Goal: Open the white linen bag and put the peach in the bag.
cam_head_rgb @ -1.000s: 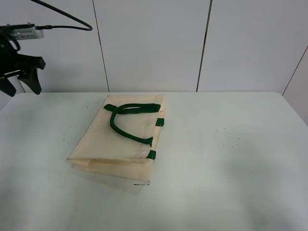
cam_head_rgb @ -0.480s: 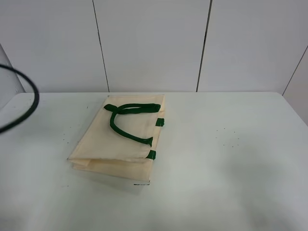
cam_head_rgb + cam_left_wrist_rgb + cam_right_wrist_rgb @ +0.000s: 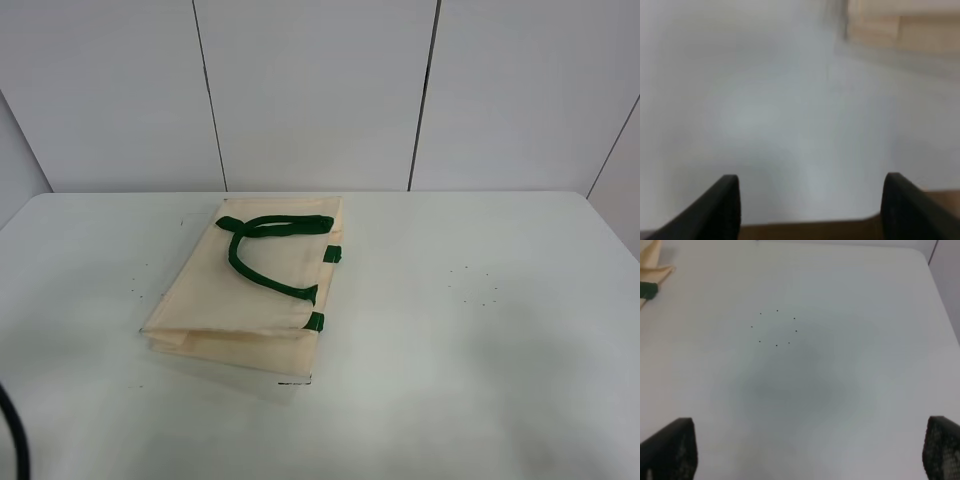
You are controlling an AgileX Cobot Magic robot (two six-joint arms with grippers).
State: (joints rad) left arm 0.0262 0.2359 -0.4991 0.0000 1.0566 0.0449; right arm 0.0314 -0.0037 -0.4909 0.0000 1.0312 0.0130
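Note:
The white linen bag (image 3: 250, 295) lies flat and closed on the white table (image 3: 480, 330), left of centre, with its dark green handles (image 3: 262, 250) lying on top. The peach is not in any view. Neither gripper shows in the exterior high view. In the blurred left wrist view my left gripper (image 3: 811, 178) is open and empty above bare table, with a corner of the bag (image 3: 900, 25) some way beyond it. In the right wrist view my right gripper (image 3: 807, 426) is open and empty over bare table, and the bag's edge (image 3: 652, 267) with a green tab (image 3: 647, 290) is far off.
A black cable (image 3: 14, 440) curves in at the exterior view's bottom left corner. Small dark specks (image 3: 776, 327) mark the table right of the bag. A white panelled wall (image 3: 320, 90) stands behind the table.
The left arm, seen high at the upper left a second ago, has dropped out of the exterior view. Its cable swept down to the bottom left corner. The bag has not moved.

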